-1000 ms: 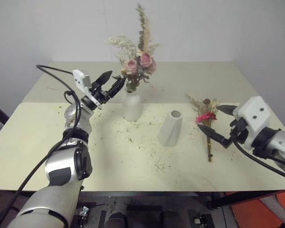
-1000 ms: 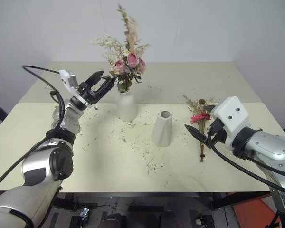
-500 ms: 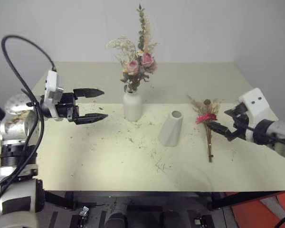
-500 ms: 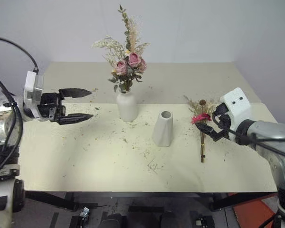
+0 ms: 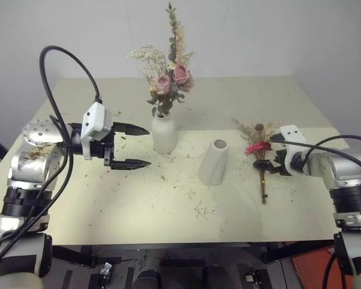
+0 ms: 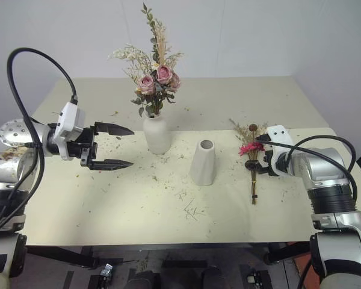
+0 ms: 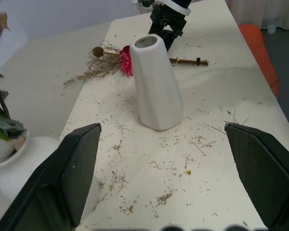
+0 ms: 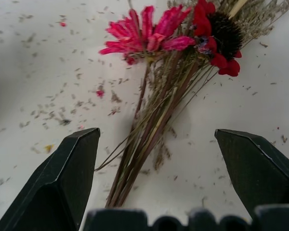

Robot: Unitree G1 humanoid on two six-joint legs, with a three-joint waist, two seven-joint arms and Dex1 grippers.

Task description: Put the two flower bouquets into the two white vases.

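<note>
The pink rose bouquet (image 5: 168,81) stands upright in the rounded white vase (image 5: 164,135) at the table's middle back. To its right stands the cone vase (image 5: 215,164) with nothing in its mouth. The red daisy bouquet (image 5: 259,148) lies flat on the table right of the cone, its stems (image 8: 149,139) running toward the front edge. My right gripper (image 5: 268,154) is open and low over this bouquet, one finger on either side of the stems. My left gripper (image 5: 145,146) is open and holds nothing. It points right, just left of the rounded vase.
The cream table (image 5: 138,205) is strewn with dried plant crumbs. A seam divides its front and back halves. An orange object (image 5: 316,271) sits on the floor beyond the front right corner. A black cable (image 5: 60,66) loops above my left arm.
My left gripper drew back from the rose vase and swung round to point right. My right gripper dropped and moved in over the red daisy bouquet's stems.
</note>
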